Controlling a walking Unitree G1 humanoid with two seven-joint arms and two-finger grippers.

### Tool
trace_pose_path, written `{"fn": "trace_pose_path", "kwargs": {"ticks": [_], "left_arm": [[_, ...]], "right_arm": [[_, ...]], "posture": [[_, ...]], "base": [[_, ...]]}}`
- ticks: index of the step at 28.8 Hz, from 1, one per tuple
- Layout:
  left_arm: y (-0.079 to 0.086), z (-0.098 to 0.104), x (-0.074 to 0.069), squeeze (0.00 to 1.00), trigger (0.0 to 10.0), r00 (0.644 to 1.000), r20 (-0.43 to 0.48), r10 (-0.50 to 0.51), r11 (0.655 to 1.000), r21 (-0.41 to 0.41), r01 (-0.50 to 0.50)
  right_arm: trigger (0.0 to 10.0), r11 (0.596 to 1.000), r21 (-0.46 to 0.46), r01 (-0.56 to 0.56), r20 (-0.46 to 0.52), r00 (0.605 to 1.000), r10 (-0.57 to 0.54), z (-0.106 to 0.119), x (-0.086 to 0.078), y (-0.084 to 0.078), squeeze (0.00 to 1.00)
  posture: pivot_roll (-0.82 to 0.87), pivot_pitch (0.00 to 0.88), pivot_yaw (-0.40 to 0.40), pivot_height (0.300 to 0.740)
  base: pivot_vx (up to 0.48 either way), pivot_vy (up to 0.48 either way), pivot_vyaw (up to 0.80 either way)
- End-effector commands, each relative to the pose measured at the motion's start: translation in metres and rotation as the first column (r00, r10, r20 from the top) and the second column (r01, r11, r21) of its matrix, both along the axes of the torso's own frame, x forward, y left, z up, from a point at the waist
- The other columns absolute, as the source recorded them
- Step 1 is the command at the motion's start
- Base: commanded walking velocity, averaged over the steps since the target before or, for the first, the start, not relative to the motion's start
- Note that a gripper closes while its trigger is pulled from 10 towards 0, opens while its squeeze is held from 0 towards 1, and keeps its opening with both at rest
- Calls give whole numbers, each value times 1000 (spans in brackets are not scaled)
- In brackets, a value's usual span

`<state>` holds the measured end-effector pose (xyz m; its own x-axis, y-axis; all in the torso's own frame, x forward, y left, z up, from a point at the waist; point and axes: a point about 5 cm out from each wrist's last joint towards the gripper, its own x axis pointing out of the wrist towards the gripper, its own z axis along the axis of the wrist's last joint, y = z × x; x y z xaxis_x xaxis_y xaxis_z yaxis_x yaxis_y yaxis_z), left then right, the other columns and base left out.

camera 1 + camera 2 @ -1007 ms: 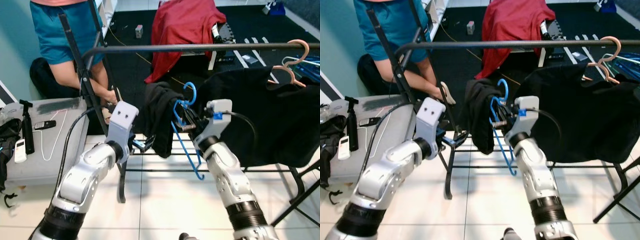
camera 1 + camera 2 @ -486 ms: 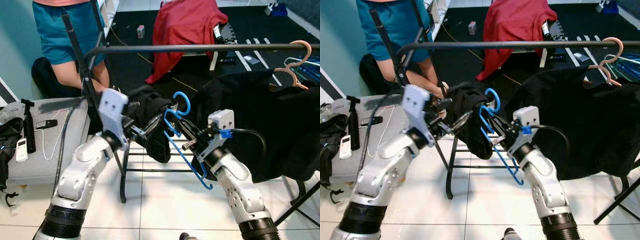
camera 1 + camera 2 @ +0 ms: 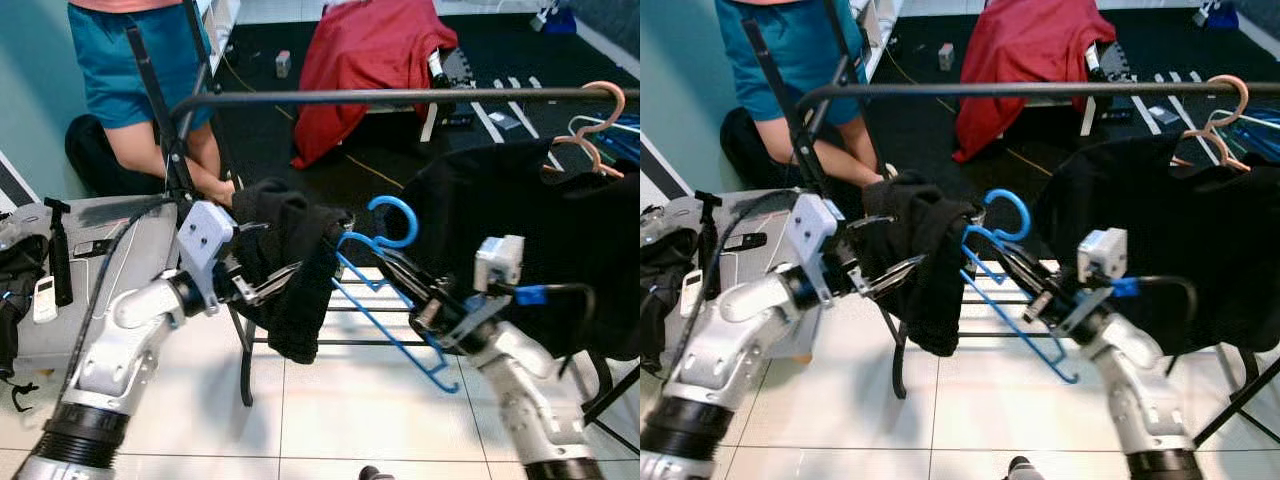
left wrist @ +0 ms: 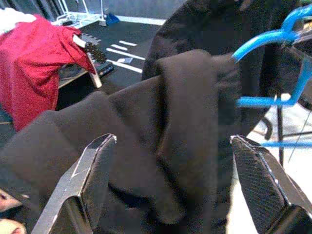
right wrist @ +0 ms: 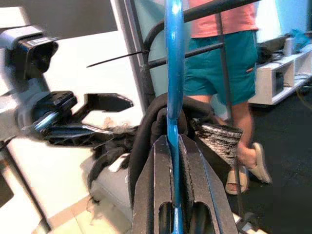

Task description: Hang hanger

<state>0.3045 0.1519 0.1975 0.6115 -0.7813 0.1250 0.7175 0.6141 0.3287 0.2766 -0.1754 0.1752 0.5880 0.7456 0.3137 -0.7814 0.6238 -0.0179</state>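
Right tool (image 3: 392, 268) grips blue hanger (image 3: 385, 285) bearing black garment (image 3: 290, 265).

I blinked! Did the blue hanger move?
Yes. The blue hanger swung toward the robot's right along the rail, nearer the pink hangers, clamped in the right gripper.

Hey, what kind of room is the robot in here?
Probably a lived-in room of a home used for laundry or clothes: a black garment rail with pink hangers and a black garment, a red cloth draped behind, and white tile floor meeting dark carpet.
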Motion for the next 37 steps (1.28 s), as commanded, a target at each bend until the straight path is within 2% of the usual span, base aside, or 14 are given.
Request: {"fn": "trace_pose_path", "kwargs": {"ticks": [1,5,6,9,12,13,14,15,22,23,24,31,34,37], "left_arm": [[-1,9,-1,0,10000,999,18,-43,999,5,43],[-3,21,-2,0,10000,996,26,-82,995,-62,83],[-5,34,-1,0,10000,992,23,-123,979,-164,125],[-6,39,-1,0,10000,987,12,-160,965,-210,159],[-13,44,-5,35,10000,959,-23,-282,923,-280,264],[-17,43,-7,251,10000,942,-41,-333,907,-288,308],[-17,43,-7,251,10000,942,-41,-333,907,-288,308],[-21,41,-10,1000,10000,920,-65,-387,887,-301,351],[-27,30,-17,1000,10000,868,-135,-478,859,-278,429],[-29,28,-19,322,10000,852,-155,-500,851,-272,449],[-31,25,-21,0,10000,832,-167,-528,834,-285,472],[-34,26,-22,0,10000,826,-159,-541,822,-307,480],[-45,28,-24,0,10000,830,-131,-542,816,-318,483],[-49,25,-22,0,10000,840,-130,-526,832,-282,478]], "right_arm": [[10000,997,6,-76,31,997,75,5,-5,0,0],[10000,991,-28,-132,9,991,132,1,-7,-4,0],[10000,977,-82,-195,-33,981,193,-6,-11,-3,0],[10000,969,-99,-224,-52,974,220,-10,-12,-3,0],[10000,960,-101,-259,-63,965,254,-13,-14,-1,0],[10000,958,-97,-269,-61,963,264,-13,-14,0,0],[10000,958,-97,-269,-61,963,264,-13,-14,0,0],[10000,956,-93,-280,-59,960,275,-12,-14,1,0],[10000,947,-91,-307,-58,951,302,-11,-14,2,0],[10000,943,-91,-320,-61,947,315,-11,-14,2,0],[10000,936,-92,-338,-65,941,333,-10,-15,4,0],[10000,931,-94,-352,-68,936,346,-10,-16,5,0],[10000,922,-98,-376,-78,926,369,-13,-17,10,0],[10000,911,-112,-397,-90,917,389,-15,-18,13,0]], "posture": [[-81,166,40,740],[-81,166,38,740],[-80,164,36,740],[-79,163,35,740],[-79,162,36,740],[-80,160,38,740],[-80,160,38,740],[-80,160,38,740],[-83,156,38,740],[-84,152,35,740],[-83,149,33,740],[-85,148,33,740],[-86,145,32,740],[-86,147,32,740]], "base": [[0,0,0],[0,0,0],[0,0,0],[0,0,0],[0,0,0],[0,0,0],[0,0,0],[0,0,0],[0,0,0],[0,0,0],[0,0,0],[0,0,0],[0,0,0],[0,0,0]]}}
